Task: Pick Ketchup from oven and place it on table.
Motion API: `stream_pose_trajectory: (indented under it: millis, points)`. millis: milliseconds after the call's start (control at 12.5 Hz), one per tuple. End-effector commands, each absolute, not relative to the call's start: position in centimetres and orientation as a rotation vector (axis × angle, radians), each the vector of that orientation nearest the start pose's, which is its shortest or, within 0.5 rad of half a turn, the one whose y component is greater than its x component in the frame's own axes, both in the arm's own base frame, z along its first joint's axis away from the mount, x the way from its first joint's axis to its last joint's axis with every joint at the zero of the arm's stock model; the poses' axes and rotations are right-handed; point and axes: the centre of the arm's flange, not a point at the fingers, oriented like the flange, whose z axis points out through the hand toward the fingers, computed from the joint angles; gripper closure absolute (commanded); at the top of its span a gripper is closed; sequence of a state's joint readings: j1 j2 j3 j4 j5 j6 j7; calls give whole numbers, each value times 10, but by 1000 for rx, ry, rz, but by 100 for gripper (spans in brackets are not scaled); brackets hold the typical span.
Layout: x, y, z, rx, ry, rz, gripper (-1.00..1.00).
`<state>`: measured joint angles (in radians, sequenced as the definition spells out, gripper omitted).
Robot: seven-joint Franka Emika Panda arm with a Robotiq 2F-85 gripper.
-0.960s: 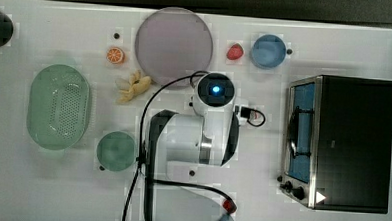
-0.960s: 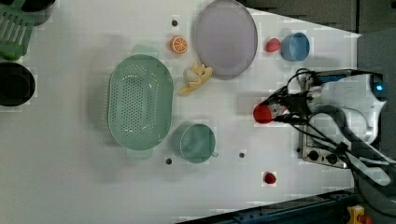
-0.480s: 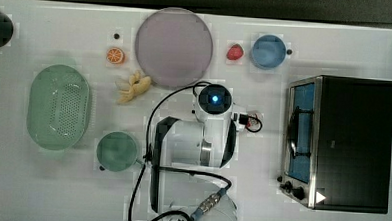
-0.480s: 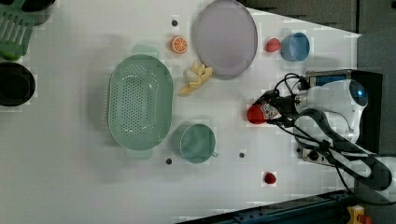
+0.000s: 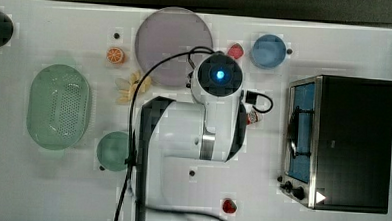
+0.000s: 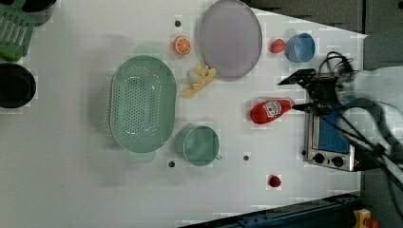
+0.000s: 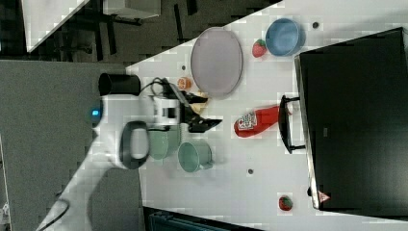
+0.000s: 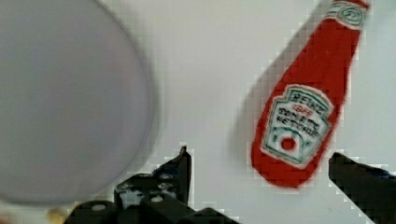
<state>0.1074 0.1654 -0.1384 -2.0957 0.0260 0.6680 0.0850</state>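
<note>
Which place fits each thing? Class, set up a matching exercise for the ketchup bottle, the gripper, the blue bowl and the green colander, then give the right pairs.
Things:
1. Ketchup
2. gripper
3. blue bowl
4. green colander

Places or states:
A. beside a strawberry
B. lying on the table in front of the oven
C. next to the green cup
D. open, holding nothing

Pairs: 1-B, 2-D, 3-A, 4-C
</note>
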Motion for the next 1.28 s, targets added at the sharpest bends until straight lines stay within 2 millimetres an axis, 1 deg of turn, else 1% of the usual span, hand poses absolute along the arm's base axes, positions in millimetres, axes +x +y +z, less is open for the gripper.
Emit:
stream_pose_trajectory:
  millis: [80, 320, 480, 560, 640, 720, 1280]
  points:
    - [595, -23, 508, -2710, 1411, -190, -100]
    - [595, -24, 552, -2721, 1423, -161, -100]
    - [590, -28, 565, -2741, 1441, -102, -100]
    - [583, -29, 576, -2766, 1454, -39, -100]
    - [576, -30, 579, -2792, 1469, 43, -100]
    - [574, -30, 579, -2797, 1471, 66, -100]
    - [575, -27, 574, -2804, 1467, 78, -100]
